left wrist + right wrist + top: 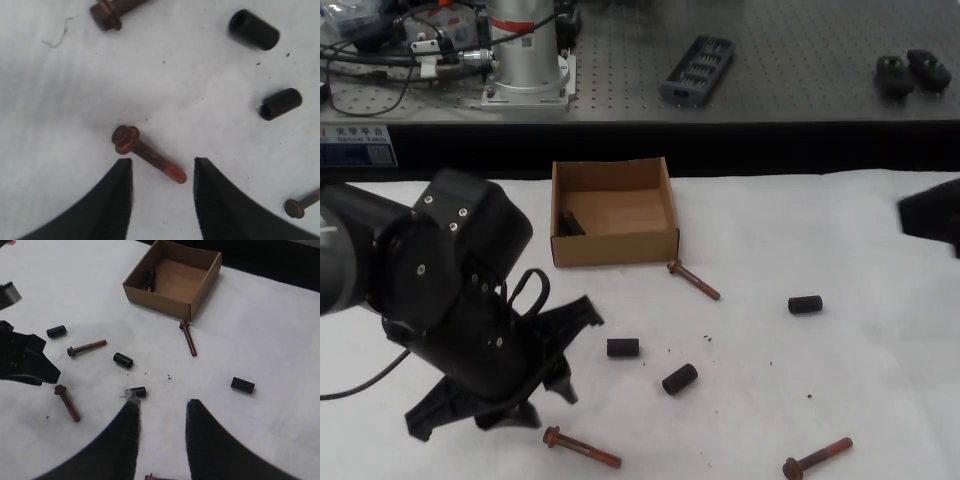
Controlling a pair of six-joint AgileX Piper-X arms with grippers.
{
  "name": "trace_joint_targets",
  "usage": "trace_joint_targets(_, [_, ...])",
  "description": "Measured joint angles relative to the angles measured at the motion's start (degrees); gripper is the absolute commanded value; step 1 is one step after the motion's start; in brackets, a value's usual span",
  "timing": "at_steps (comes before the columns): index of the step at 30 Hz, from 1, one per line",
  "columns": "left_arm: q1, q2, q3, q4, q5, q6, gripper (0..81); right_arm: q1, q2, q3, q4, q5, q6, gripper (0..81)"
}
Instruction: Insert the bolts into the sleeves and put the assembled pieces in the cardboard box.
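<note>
My left gripper [162,167] is open and hangs over a rusty bolt [147,154], whose shaft lies just ahead of the two fingertips. That bolt [580,447] lies near the front edge, beside the left arm. A second bolt [112,10] and two black sleeves [253,29] [281,103] lie beyond it. My right gripper [160,410] is open and holds nothing, high above a sleeve [136,392]. The cardboard box [613,250] stands at the back with one assembled piece [150,280] inside. More bolts [694,280] [817,458] and a sleeve [805,304] lie scattered.
A white cloth [880,380] covers the bench. The right arm [930,215] is at the right edge. Behind the cloth, a perforated metal table carries a silver arm base [525,60], cables and a dark bit holder [698,68].
</note>
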Motion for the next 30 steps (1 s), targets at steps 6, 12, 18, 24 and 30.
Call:
trace_joint_targets(6, [0.00, 0.54, 0.00, 3.11, 0.00, -0.39, 29.3, 0.03, -3.79, 4.29, -0.35, 1.51, 1.57, 24.1])
trace_joint_targets(12, [0.00, 0.54, 0.00, 3.11, 0.00, -0.15, 29.3, 0.03, -3.79, 7.17, -0.42, 1.63, 1.69, 24.1])
trace_joint_targets(18, [0.00, 0.54, 0.00, 3.24, 0.43, 10.73, 29.3, 0.03, -3.79, 7.85, -1.20, 1.63, 1.69, 24.1])
trace_joint_targets(24, [0.00, 0.54, 0.00, 4.37, 0.43, 10.94, 29.3, 0.03, -3.79, 7.96, -2.23, 1.63, 2.63, 24.1])
trace_joint_targets(30, [0.00, 0.54, 0.00, 1.15, 2.63, 2.09, 29.3, 0.03, -3.79, 7.96, -2.53, 1.63, 3.96, 24.1])
